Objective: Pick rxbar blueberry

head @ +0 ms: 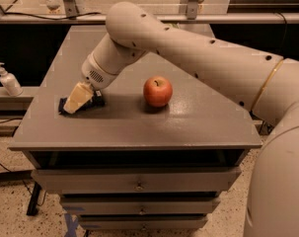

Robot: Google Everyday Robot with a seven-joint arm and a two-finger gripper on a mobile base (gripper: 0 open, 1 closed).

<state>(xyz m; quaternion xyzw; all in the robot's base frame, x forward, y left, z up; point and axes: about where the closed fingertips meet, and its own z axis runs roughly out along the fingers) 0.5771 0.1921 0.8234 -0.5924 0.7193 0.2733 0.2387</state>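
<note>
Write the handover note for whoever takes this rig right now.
Gripper: low at the left of the grey tabletop, right on the bar.
Small flat dark navy-blue rxbar blueberry wrapper: lying on the table beneath the gripper, dark edges showing on both sides.
Round red apple: standing apart, to the right.
Done: gripper is at the bar.
Left: confirm the grip and lift; the bar is not yet off the table.
</note>
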